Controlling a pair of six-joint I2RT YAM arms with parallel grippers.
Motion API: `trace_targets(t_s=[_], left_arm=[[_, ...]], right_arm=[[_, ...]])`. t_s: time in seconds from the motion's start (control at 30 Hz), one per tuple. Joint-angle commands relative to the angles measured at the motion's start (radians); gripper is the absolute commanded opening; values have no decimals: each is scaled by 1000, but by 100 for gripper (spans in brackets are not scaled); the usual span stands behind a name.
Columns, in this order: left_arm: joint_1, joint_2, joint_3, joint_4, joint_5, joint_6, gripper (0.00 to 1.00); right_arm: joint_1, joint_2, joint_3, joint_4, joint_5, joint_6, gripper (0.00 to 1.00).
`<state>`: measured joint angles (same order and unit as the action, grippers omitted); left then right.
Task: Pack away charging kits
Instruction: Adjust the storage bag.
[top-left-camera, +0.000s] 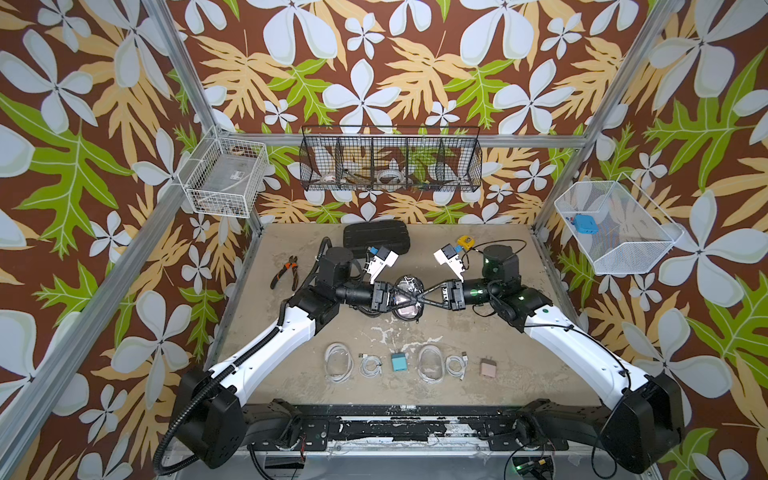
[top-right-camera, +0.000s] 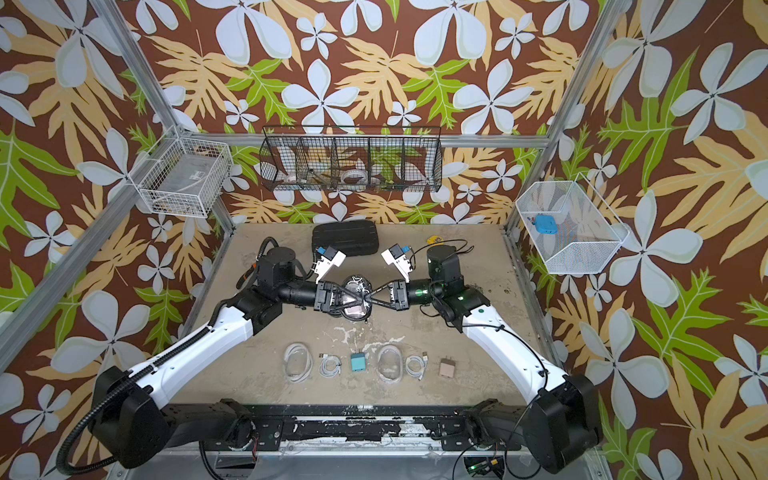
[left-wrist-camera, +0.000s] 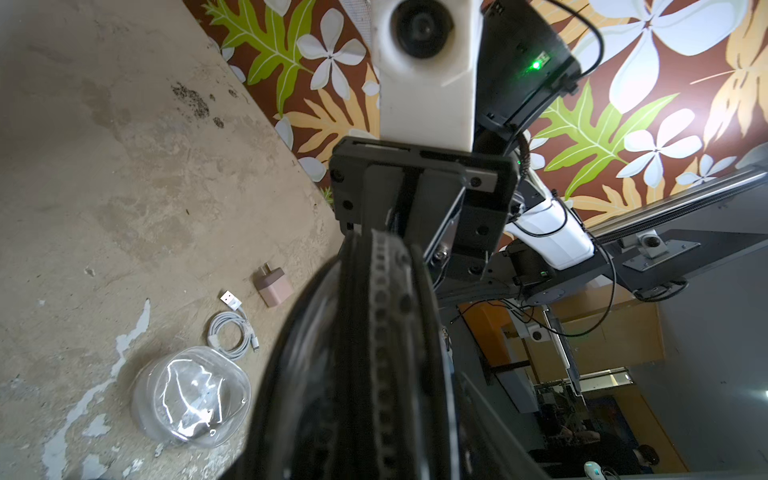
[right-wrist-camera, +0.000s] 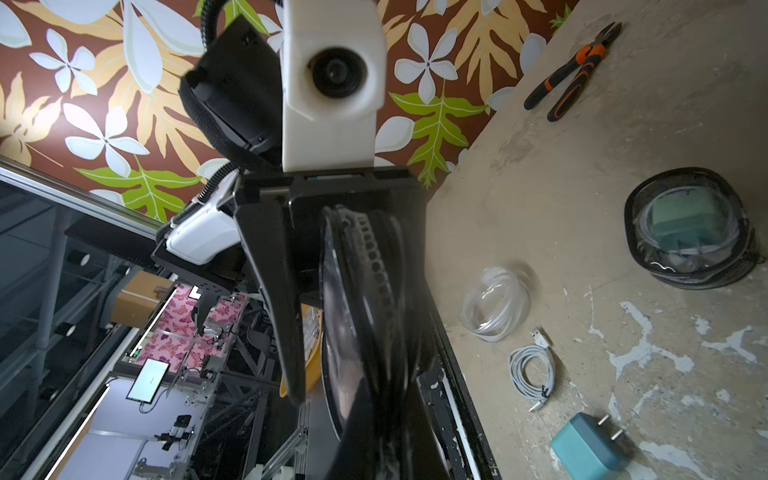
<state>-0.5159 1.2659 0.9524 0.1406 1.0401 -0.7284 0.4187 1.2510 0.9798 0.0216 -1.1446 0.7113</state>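
A black-rimmed oval case (top-left-camera: 409, 297) hangs above the table's middle between both arms. My right gripper (top-left-camera: 420, 296) is shut on its zip rim. The left gripper (top-left-camera: 404, 298) is open around it; one of its fingers (right-wrist-camera: 282, 311) stands clear of the case (right-wrist-camera: 365, 311). Something pale pink shows inside. A second black-rimmed case (right-wrist-camera: 690, 232), holding a teal plug and cable, lies on the table. Along the front lie a clear case (top-left-camera: 338, 361), white cable (top-left-camera: 370, 365), teal plug (top-left-camera: 399, 362), another clear case (top-left-camera: 431, 363), cable (top-left-camera: 456, 366) and pink plug (top-left-camera: 488, 368).
A large black ribbed case (top-left-camera: 376, 237), pliers (top-left-camera: 286, 272) and a yellow tape measure (top-left-camera: 463, 241) lie at the back of the table. Wire baskets hang on the walls: white at left (top-left-camera: 224, 178), black at the back (top-left-camera: 390, 164), white at right (top-left-camera: 615, 249) holding a blue block (top-left-camera: 585, 224).
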Motion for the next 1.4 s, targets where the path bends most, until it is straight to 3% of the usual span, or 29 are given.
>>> trace_targets(t_s=[0.0,0.13,0.27,0.43,0.53,0.67,0.83,1.03,1.37], left_arm=[[2,-41,-103,406,-63,-295,59],[2,-69,-222,720,-199,-528,57],[-2,-57,-216,733,-224,-550,54],[-3,-62,-216,682,-270,-564,23],[-1,-80,-208,622,-301,-569,12],[2,-80,-204,600,-307,-622,12],[4,-71,-200,599,-317,-700,14],[4,-74,-182,546,-363,-732,17],[3,-76,-205,576,-364,-785,19]], right_arm=[[3,-30,-34,215,77,208,0],[37,-50,-66,287,149,284,0],[70,-34,-87,331,186,326,0],[79,-50,-84,325,224,320,0],[78,-91,-51,228,269,253,0],[80,-126,31,27,308,100,23],[91,-186,75,-159,388,-110,34],[275,-180,135,-309,657,-343,30],[287,-125,120,-291,657,-414,29]])
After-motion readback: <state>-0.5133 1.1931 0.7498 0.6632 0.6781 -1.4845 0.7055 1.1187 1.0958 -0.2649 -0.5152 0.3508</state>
